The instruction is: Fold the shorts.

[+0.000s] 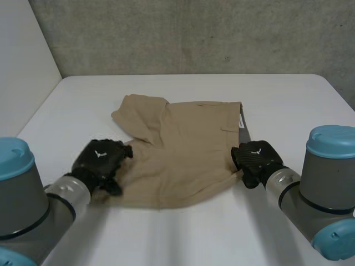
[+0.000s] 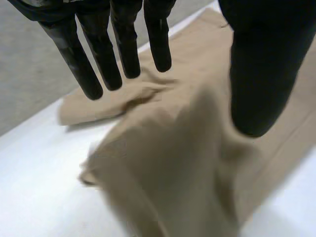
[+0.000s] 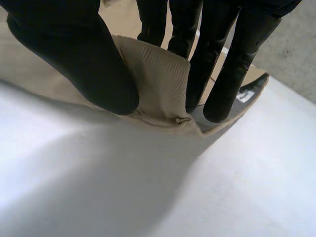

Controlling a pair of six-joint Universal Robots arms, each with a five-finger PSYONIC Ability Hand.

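Khaki shorts (image 1: 186,152) lie in the middle of the worktop (image 1: 288,97). Long axis runs across it, waistband toward the right arm, legs toward the left. Right hand (image 1: 255,157) pinches the near waistband corner, thumb against fingers. Left hand (image 1: 102,158) hovers spread over the bunched leg, gripping nothing. Risk: a one-sided lift would likely skew the cloth, and the thin pinch could slip.

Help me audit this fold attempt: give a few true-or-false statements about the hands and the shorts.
1. The right hand pinches an edge of the shorts between thumb and fingers. True.
2. The left hand is balled into a fist. False: its fingers are straight, over the cloth.
3. The shorts are blue. False: they are tan.
4. The shorts lie on the white table. True.
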